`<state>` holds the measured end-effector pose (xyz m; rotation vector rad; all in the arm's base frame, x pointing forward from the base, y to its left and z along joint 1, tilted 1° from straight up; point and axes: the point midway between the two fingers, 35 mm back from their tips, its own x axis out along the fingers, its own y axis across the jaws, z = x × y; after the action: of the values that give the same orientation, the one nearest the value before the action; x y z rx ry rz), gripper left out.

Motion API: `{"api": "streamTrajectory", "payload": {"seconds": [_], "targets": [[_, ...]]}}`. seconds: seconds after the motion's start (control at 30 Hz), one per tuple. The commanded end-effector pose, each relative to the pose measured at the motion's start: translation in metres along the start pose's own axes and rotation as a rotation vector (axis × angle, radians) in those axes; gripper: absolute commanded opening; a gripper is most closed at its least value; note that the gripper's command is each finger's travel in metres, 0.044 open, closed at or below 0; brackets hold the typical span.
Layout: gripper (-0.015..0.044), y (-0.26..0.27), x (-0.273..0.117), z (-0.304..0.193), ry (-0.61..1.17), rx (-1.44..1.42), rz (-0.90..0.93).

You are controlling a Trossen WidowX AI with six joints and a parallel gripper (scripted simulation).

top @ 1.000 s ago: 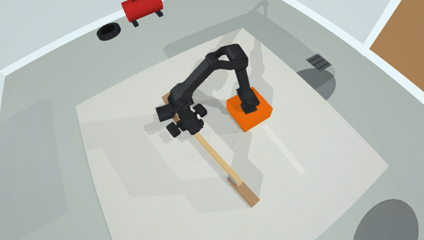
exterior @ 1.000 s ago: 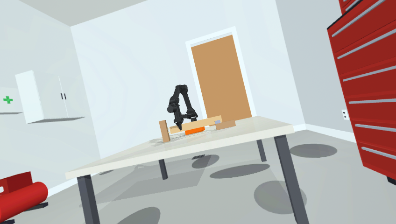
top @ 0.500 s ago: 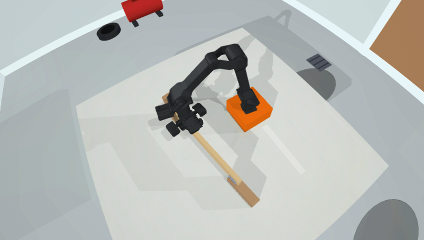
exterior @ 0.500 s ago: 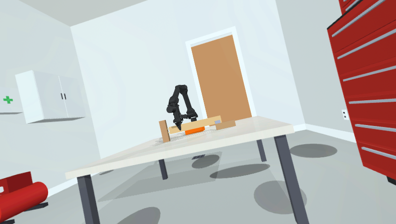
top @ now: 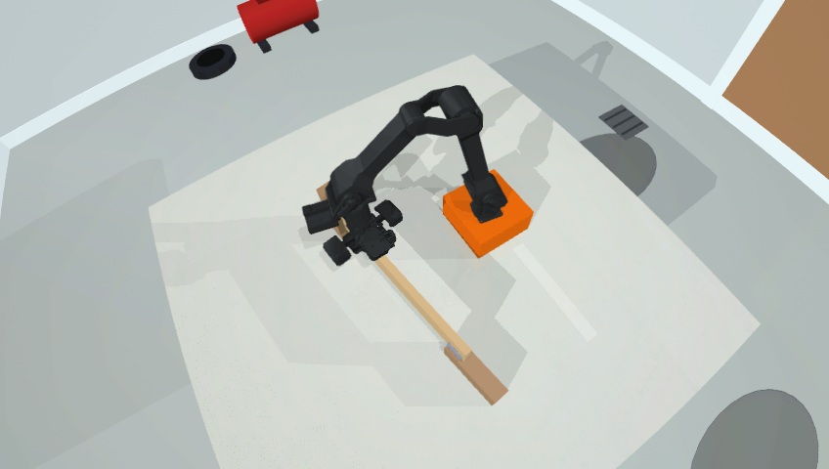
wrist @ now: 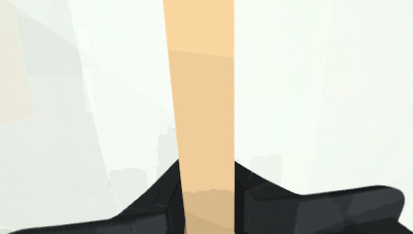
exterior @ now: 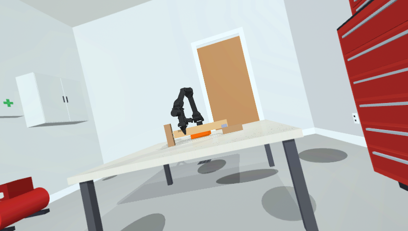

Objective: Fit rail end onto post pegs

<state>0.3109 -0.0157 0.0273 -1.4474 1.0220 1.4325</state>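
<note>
Arm rises from the orange base right of frame centre in the top view, folds at a high elbow near the upper middle, then slopes down toward the left to the wrist. Gripper points down onto the near end of the rail. Fingers are narrow and clamped on the rail, one on each long side.

Top view: rail runs diagonally from under the gripper, left of centre, to the lower right, where its far end meets the grey bracket on the footboard block. Only a sliver of the post shows at upper left of the wrist; the joint itself is hidden by the gripper body.

Exterior view: gives what the top view lacks. Post stands upright on the counter left of centre, rail is lifted off the counter and looks near level, its near end just beside the post. Whether it touches the post, or the pegs are seated, cannot be told at this size.

Wrist view: rail fills the centre as a vertical band running to the top edge, dark fingers pressing both flanks at the bottom of the frame. Post and bracket are out of this view.
</note>
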Motion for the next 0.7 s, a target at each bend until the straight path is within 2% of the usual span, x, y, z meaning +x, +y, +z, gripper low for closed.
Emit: {"api": "streamTrajectory", "payload": {"seconds": [0.0,0.67], "targets": [[0.0,-0.0017,-0.002,-0.0025,0.003,-0.002,-0.006],[0.0,-0.0018,-0.0022,-0.0087,0.003,-0.002,-0.006]]}}
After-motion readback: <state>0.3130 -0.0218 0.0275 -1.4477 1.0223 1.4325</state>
